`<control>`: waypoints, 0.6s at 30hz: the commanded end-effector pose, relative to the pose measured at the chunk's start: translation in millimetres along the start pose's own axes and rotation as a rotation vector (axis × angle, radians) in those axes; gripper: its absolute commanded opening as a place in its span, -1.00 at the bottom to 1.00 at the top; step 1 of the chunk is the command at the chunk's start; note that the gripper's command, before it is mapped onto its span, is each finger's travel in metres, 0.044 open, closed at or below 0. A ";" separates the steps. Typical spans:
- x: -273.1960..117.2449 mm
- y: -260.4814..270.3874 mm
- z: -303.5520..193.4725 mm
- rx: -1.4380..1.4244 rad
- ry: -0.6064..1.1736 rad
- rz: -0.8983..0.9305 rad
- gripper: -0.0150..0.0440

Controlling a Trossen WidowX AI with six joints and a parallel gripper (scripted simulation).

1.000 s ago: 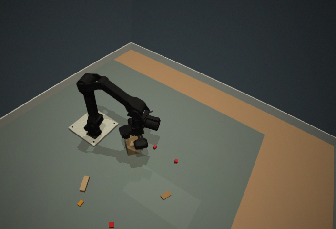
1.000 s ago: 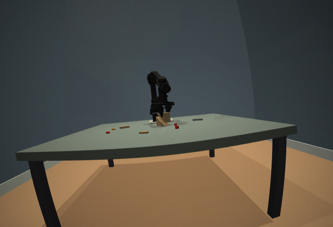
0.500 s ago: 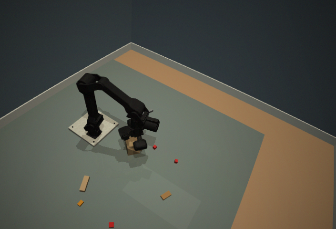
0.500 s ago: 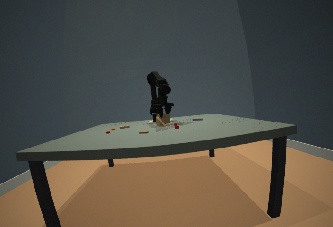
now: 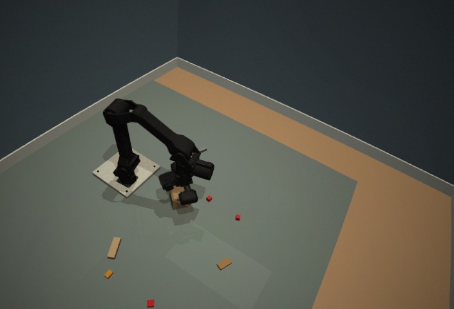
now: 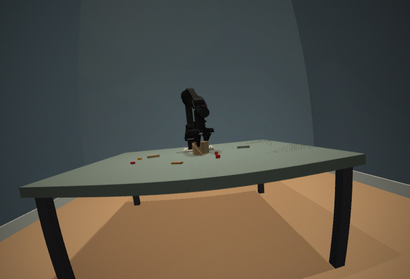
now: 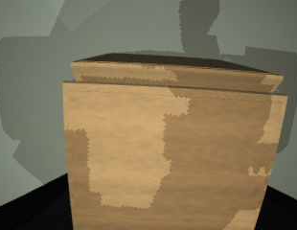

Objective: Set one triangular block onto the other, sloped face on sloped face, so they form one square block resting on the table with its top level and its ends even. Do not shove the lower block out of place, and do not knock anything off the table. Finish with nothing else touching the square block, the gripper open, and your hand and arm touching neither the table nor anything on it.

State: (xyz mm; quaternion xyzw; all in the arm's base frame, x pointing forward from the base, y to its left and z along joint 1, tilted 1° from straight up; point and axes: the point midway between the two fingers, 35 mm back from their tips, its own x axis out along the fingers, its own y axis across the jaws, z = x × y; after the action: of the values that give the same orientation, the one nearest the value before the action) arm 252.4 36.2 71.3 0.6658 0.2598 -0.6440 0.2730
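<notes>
My gripper [image 5: 178, 192] [image 6: 202, 143] is shut on one wooden triangular block [image 6: 205, 147] [image 7: 172, 144], with a finger at each end of it. The lower triangular block [image 5: 179, 206] [image 6: 196, 151] stands on the table [image 5: 271, 182] [image 6: 261, 164], close against or just below the held one. In the wrist view the lower block [image 7: 125, 73] shows as a narrow strip past the held block's top edge, with a dark face beyond. The two top edges run nearly parallel there. Whether the sloped faces touch is hidden, and so is any small gap under the held block.
Two red cubes [image 5: 208, 198] [image 5: 237, 217] lie near the blocks, one close to a finger. A tan plank [image 5: 114, 247], an orange piece [image 5: 109, 273], a red square [image 5: 150, 302] and a brown slab [image 5: 224, 263] lie farther out. A grey bar [image 6: 243, 147] lies behind.
</notes>
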 end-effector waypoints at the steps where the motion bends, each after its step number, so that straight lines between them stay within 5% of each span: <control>1: 2.2 0.4 1.3 -0.004 -0.001 0.004 -0.49; 18: 4.2 0.1 2.3 -0.004 -0.001 0.004 -0.49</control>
State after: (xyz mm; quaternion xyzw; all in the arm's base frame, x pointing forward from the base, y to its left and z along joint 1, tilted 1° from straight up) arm 250.5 35.2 67.2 0.6654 0.2599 -0.6443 0.2730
